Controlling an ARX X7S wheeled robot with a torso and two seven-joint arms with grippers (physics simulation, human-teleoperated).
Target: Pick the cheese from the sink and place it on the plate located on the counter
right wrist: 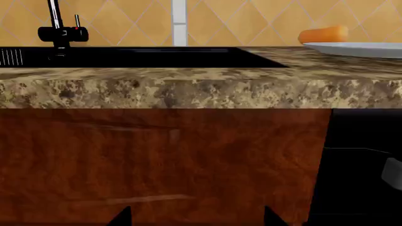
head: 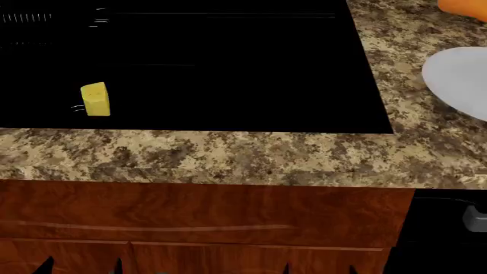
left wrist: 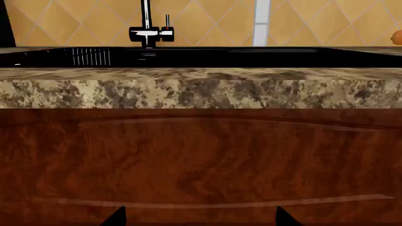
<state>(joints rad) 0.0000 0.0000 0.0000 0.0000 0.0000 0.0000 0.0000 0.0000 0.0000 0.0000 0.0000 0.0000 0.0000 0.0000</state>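
Observation:
The cheese (head: 96, 100), a small pale-yellow block, lies at the left of the black sink (head: 228, 68). The white plate (head: 460, 77) rests on the granite counter (head: 228, 157) to the sink's right and is cut by the frame edge. In the right wrist view the plate (right wrist: 358, 48) shows edge-on. Both grippers hang low in front of the wooden cabinet, below the counter. Only the dark fingertips of the left gripper (head: 82, 267) and right gripper (head: 320, 269) show. The left gripper (left wrist: 201, 217) and right gripper (right wrist: 197, 217) are open with nothing between the fingers. The cheese is hidden in both wrist views.
An orange vegetable (head: 462, 7) lies on the counter behind the plate. The black-and-chrome faucet (left wrist: 149, 33) stands at the sink's back. The counter's front edge (left wrist: 201, 89) overhangs the reddish cabinet doors (head: 190, 222). A dark appliance front (right wrist: 364, 165) stands to the right of the cabinet.

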